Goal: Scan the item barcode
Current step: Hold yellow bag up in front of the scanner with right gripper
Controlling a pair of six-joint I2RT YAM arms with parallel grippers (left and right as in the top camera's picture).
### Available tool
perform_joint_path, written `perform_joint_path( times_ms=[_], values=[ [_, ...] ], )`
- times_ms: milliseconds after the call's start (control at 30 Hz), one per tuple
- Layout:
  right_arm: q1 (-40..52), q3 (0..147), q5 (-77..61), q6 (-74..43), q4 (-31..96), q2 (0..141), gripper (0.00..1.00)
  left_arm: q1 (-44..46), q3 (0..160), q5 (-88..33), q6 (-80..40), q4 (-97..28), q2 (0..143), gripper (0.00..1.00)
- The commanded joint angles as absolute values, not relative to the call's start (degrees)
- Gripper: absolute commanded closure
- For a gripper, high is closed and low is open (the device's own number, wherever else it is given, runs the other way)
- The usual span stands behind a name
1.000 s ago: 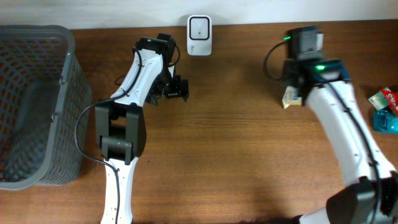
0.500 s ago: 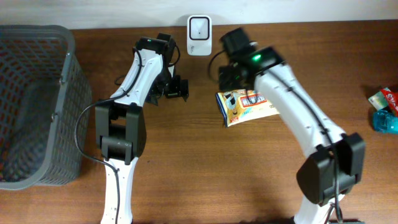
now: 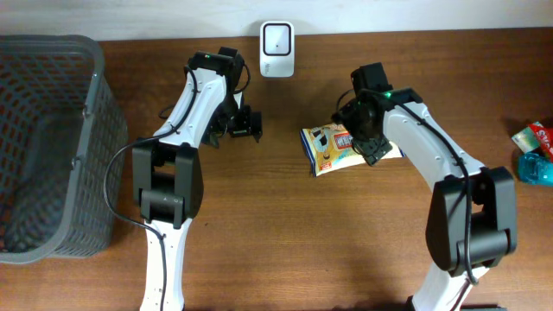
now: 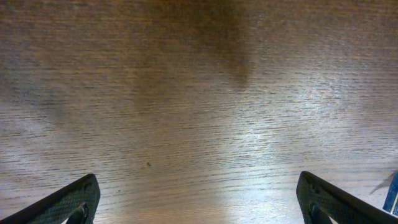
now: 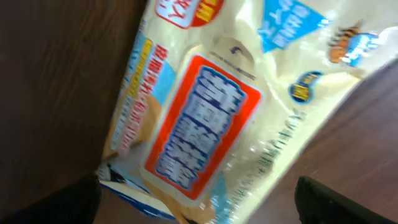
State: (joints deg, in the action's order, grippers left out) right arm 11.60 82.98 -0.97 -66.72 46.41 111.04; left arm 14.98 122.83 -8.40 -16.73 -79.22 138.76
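The item is a flat snack packet (image 3: 327, 147), pale yellow with a red and blue label, lying on the wooden table in the middle. My right gripper (image 3: 370, 142) hovers over its right half. In the right wrist view the packet (image 5: 211, 106) fills the frame, and the right gripper (image 5: 199, 208) is open, with a dark finger on either side of the packet and a gap between each finger and it. No barcode shows in any view. A white scanner (image 3: 276, 37) stands at the back edge. My left gripper (image 3: 246, 123) is open over bare wood (image 4: 199, 112), its fingers (image 4: 68, 202) wide apart.
A large grey mesh basket (image 3: 91, 112) takes up the left side of the table. At the right edge lie a red and green packet (image 3: 534, 136) and a teal item (image 3: 536, 169).
The right arm brought the packet from the right side to the middle of the table near the scanner and opened. It has since shifted right over the packet. The left arm has not moved.
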Motion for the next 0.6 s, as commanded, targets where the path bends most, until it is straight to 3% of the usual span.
perform_joint_path(
  times_ms=[0, 67, 100, 167, 233, 300, 500, 567],
  values=[
    [11.27, 82.54, -0.78, -69.54, 44.71, 115.70, 0.01, 14.90, 122.61, -8.80, -16.62, -79.13, 138.98, 0.01],
    [11.27, 82.54, -0.82, -69.52, 43.90, 118.83, 0.01, 14.90, 122.61, -8.80, -16.62, -79.15, 138.98, 0.01],
    [11.27, 82.54, -0.86, -69.49, 43.88, 120.16, 0.05, 14.90, 122.61, -8.80, -16.62, -79.15, 138.98, 0.01],
    [11.27, 82.54, -0.89, -66.89, 43.88, 122.10, 0.44, 14.90, 122.61, -8.80, -16.62, -79.13, 138.98, 0.01],
    [11.27, 82.85, -1.04, -59.81, 42.63, 122.08, 0.48, 14.90, 122.61, -8.80, -16.60, -79.13, 138.98, 0.01],
    [11.16, 86.17, -0.99, -51.57, 44.60, 122.08, 0.88, 14.90, 122.61, -8.80, -16.62, -79.11, 138.98, 0.01],
    [12.97, 103.28, -3.86, -23.57, 46.65, 122.08, 0.96, 14.87, 122.61, -8.75, -16.62, -76.12, 138.98, 0.01],
    [13.87, 104.29, -3.88, -21.19, 42.02, 122.08, 0.96, 14.90, 122.61, -8.78, -16.62, -75.46, 138.98, 0.01]
  ],
)
